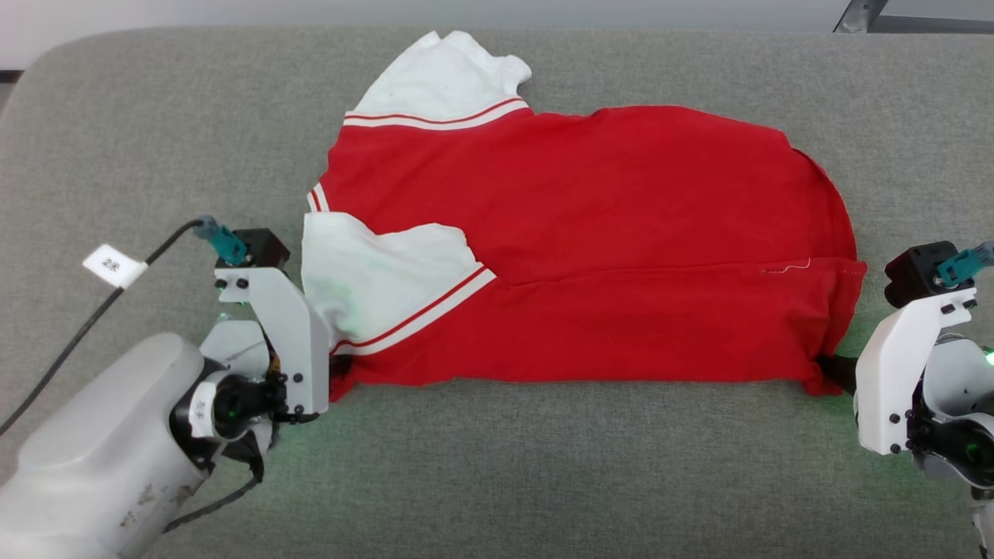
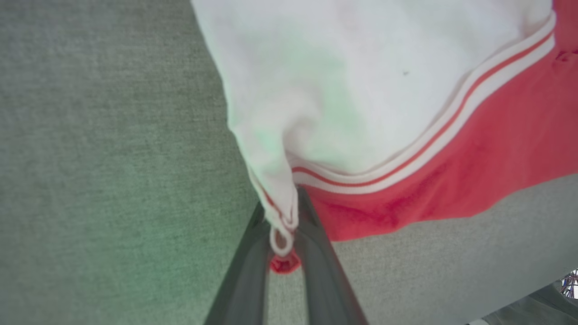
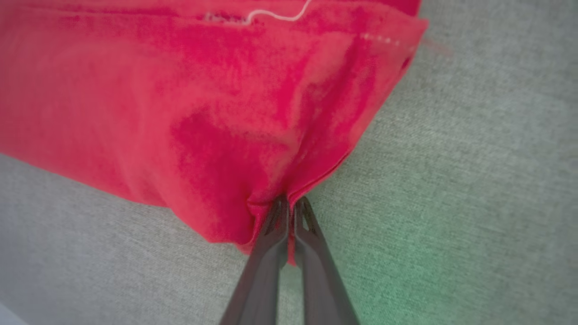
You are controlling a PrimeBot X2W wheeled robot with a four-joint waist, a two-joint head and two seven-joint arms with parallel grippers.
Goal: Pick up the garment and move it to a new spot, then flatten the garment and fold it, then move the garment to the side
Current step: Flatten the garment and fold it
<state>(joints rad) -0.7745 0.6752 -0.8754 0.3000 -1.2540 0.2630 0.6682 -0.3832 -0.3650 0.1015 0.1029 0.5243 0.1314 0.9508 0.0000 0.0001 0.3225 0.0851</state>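
Left claw (image 2: 281,210): closed; its two dark fingers pinch the near-left corner of the garment, where the white sleeve edge and a small fold of red cloth bunch between them.
Right claw (image 3: 291,203): closed; its fingertips are pressed together on the near-right corner, and red cloth puckers into the pinch.
Counter (image 1: 155,116): grey woven cover with a rounded far-left corner; the shirt lies on it.
Garment (image 1: 590,256): red jersey-style shirt, spread mostly flat at the counter's middle and held at both near corners.
Long axis: runs side to side across the head view, from one claw to the other.
Pointing: sleeve end toward the robot's left, hem end toward its right.
Near strip (image 1: 621,326): a red band along the near edge, lapped over the body along a straight line.
Far sleeve (image 1: 443,78): white, sticking out away from the robot.
Near sleeve (image 1: 373,272): white, lying on top of the red body.
Trim (image 1: 435,118): white-and-red stripes edging each sleeve.
Cable tag (image 1: 114,266): white label on the left arm's black cable.
Loose thread (image 3: 280,16): white, at the hem stitching.
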